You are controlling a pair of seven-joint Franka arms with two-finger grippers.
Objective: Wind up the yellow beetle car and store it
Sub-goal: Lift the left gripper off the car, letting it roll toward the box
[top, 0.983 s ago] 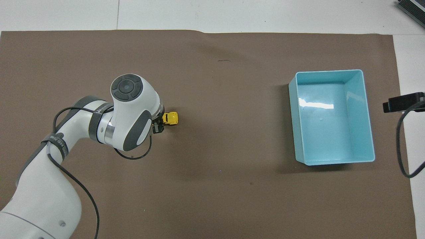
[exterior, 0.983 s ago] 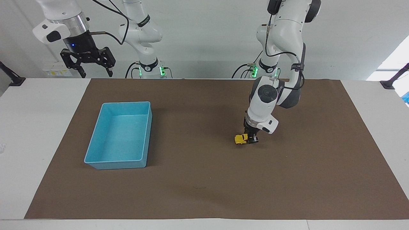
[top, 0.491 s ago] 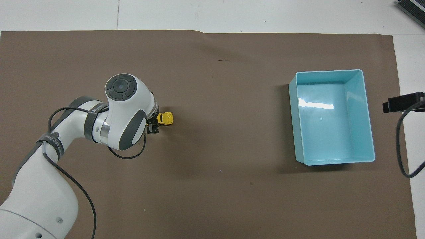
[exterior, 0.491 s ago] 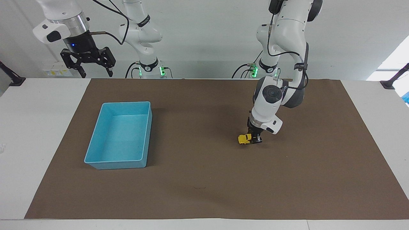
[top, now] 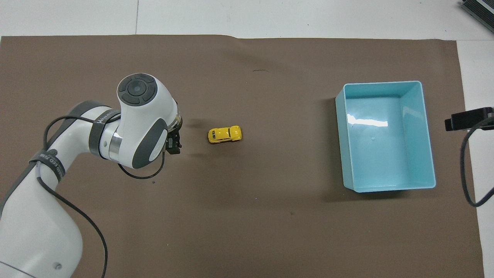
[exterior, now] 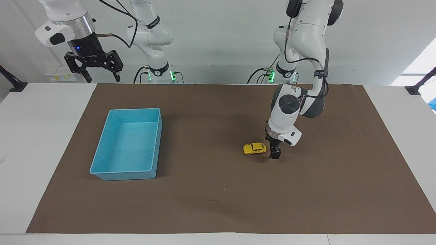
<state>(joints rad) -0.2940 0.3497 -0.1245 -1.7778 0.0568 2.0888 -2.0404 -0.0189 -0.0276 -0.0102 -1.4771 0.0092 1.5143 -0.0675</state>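
Both jaws seem spread: left gripper [exterior: 274, 153] beside the free yellow beetle car [exterior: 254, 148], right gripper [exterior: 102, 77] waiting.

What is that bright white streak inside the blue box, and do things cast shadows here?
Overhead view: the streak is lamp glare on the blue box floor. Facing view: no glare there; soft shadows lie beside the box and under the yellow car.

Bare mat [exterior: 211, 204] lies all round the car [exterior: 254, 148], save the left gripper [exterior: 274, 153] just beside it (tray [exterior: 102, 172] well apart).
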